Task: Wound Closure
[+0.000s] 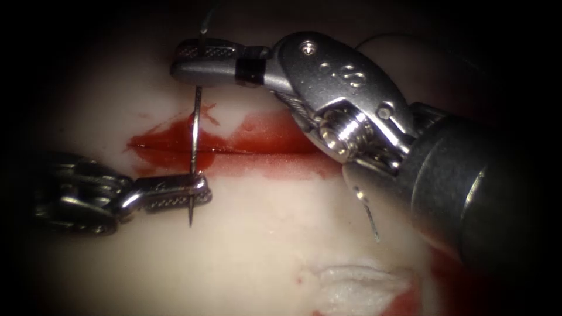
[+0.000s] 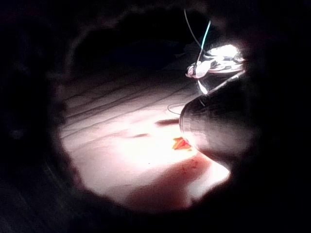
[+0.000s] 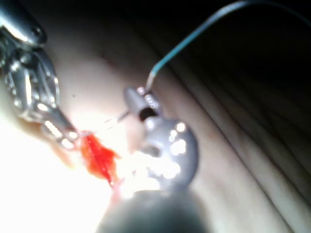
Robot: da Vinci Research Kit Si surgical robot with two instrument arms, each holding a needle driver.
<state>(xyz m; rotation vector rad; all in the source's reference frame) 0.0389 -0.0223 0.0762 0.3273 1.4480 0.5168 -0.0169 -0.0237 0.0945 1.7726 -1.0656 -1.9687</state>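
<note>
The curved needle (image 1: 194, 146) stands above the tissue (image 1: 263, 234), crossing the cut (image 1: 234, 151) near its left end; I cannot see it entering the tissue. My right tool (image 1: 196, 61) is shut on the needle's upper part, close to where the thread (image 1: 206, 17) leaves it. My left tool (image 1: 190, 192) is shut on the needle just behind its point, which sticks out below the jaws. In the right wrist view the right tool (image 3: 135, 99) holds the needle with bluish thread (image 3: 194, 41) trailing off, and the left tool (image 3: 60, 133) sits beside the red fluid (image 3: 99, 158).
Red fluid (image 1: 269, 137) pools along the cut. A short thin strand (image 1: 370, 219) lies on the tissue under the right tool's shaft (image 1: 468, 187). A pale white patch (image 1: 363, 287) sits at the near edge. The left wrist view catches the right tool (image 2: 214, 60) and thread (image 2: 205, 34).
</note>
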